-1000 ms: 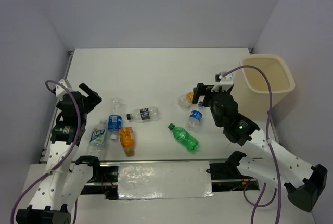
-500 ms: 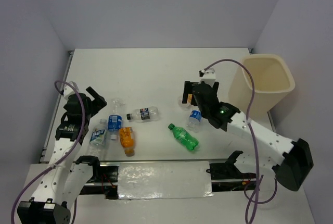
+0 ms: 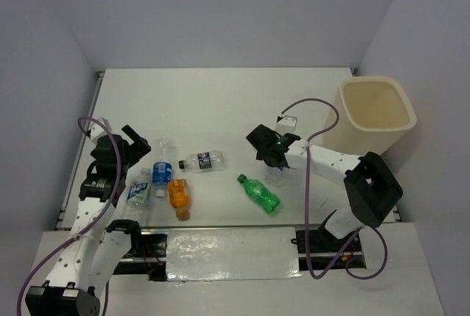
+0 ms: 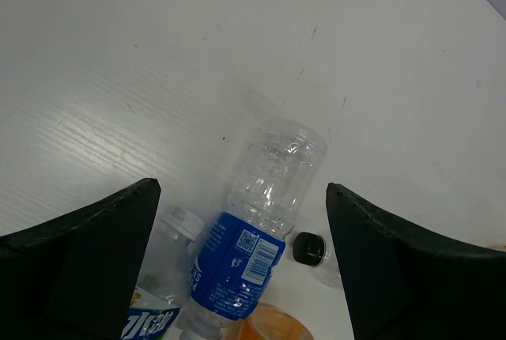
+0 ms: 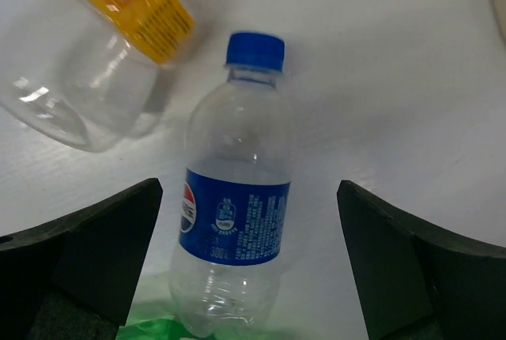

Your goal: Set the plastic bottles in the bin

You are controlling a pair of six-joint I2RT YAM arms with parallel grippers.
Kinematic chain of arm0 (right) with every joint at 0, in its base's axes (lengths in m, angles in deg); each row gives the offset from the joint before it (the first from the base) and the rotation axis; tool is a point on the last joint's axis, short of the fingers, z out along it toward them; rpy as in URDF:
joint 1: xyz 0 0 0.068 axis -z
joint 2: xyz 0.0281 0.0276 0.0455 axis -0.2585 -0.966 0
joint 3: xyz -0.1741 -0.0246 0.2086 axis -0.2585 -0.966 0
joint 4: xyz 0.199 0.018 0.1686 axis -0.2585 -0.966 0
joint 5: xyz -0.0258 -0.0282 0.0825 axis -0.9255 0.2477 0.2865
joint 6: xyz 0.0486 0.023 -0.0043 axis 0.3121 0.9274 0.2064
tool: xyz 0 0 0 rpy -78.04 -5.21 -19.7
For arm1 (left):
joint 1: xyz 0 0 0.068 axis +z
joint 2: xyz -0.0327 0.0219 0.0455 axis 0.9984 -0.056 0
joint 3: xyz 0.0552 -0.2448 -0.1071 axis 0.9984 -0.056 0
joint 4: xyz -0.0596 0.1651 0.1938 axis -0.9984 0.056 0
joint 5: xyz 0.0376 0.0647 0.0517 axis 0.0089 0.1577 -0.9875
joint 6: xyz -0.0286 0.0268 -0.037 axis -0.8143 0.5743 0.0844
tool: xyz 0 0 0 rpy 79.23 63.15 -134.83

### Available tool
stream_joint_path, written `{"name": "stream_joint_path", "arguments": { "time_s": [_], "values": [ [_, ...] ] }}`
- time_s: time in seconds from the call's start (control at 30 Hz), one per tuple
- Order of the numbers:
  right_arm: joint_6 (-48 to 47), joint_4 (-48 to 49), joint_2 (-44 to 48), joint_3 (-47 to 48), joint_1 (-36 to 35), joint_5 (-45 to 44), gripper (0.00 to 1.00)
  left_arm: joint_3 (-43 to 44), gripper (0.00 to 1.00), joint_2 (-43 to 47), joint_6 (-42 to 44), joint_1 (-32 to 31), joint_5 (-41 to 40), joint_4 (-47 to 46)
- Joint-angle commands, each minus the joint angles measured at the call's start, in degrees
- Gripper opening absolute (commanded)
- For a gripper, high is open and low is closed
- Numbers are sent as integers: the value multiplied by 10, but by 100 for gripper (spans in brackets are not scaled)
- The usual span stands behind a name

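Right gripper (image 5: 249, 198), wide and empty, is hovering over the clear blue-labelled plastic bottle (image 5: 236, 205) lying on the white table (image 3: 220, 103) left of the tall cream bin (image 3: 367, 143), apparently lining up a grasp needing descent and closing.

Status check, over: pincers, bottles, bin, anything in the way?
Left pincer open, above clear blue-label bottle. Right pincer open, above blue-capped bottle; orange-label bottle close beside. Bin upright far right, nothing seen inside.
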Motion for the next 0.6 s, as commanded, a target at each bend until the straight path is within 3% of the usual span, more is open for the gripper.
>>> {"name": "stream_joint_path", "arguments": {
  "time_s": [0.0, 0.13, 0.2, 0.23, 0.33, 0.57],
  "values": [
    [41, 18, 9, -43, -3, 48, 100, -1, 99, 3, 5, 1, 6, -25],
    [19, 97, -8, -79, -3, 109, 100, -2, 99, -1, 4, 2, 4, -25],
    [13, 131, -15, -85, 1, 128, 90, -1, 99, -4, 5, 1, 6, -25],
    [13, 136, -16, -81, 2, 127, 75, 0, 99, -5, 5, 1, 4, -25],
    [12, 121, 12, -72, 1, 99, 54, 0, 99, -1, 5, 1, 1, -19],
    [-84, 112, 179, -77, -6, 70, 42, -4, 99, 7, 8, 1, 6, -25]
  ]
}}
